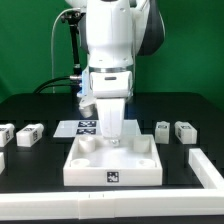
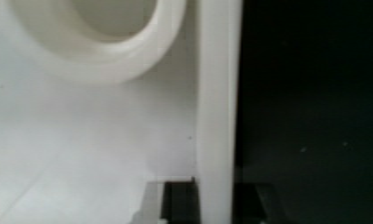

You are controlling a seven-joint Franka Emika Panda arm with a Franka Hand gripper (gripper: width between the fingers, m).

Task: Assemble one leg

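The large white square tabletop with corner sockets lies at the middle of the table. My gripper is down at its far edge. In the wrist view my gripper has one dark finger on each side of the tabletop's thin upright wall, both touching it, so it is shut on that wall. A round socket shows close by. Small white legs lie apart from the gripper: three on the exterior view's left and two on its right.
The marker board lies just behind the tabletop, partly hidden by the arm. A long white bar lies at the front on the exterior view's right. A black post with cables stands at the back left.
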